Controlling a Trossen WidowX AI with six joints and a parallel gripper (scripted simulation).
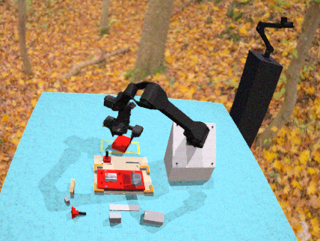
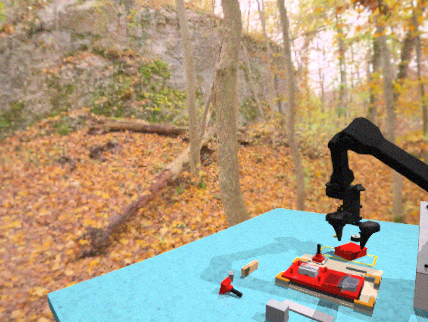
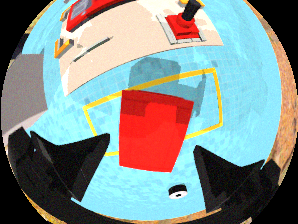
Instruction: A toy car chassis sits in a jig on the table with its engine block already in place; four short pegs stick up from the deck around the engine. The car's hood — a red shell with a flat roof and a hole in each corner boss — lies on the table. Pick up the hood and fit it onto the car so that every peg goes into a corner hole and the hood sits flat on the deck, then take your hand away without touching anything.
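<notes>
Working left to right in the top view. A red piece with a black stem [image 1: 75,212] [image 2: 227,287] is lying on the surface [image 1: 37,112] [image 2: 150,280] [image 3: 252,100], apart from the work. The chassis [image 1: 121,185] [image 2: 327,281] [image 3: 74,23] is sitting in its jig [image 1: 123,161] [image 2: 372,290] [image 3: 125,50], engine block [image 1: 111,177] [image 2: 308,270] in place; no hood is covering it. The hood [image 1: 121,144] [image 2: 351,250] [image 3: 155,132] is lying beyond the jig, askew to the yellow outline [image 1: 139,147] [image 2: 376,261] [image 3: 219,97]. The hand [image 1: 122,138] [image 2: 351,244] [image 3: 153,144] is hovering close over it, fingers spread almost fully, holding nothing. Judgement: approach nearly complete; grasping, lifting, aligning holes with pegs, seating flat and withdrawing are all remaining.
</notes>
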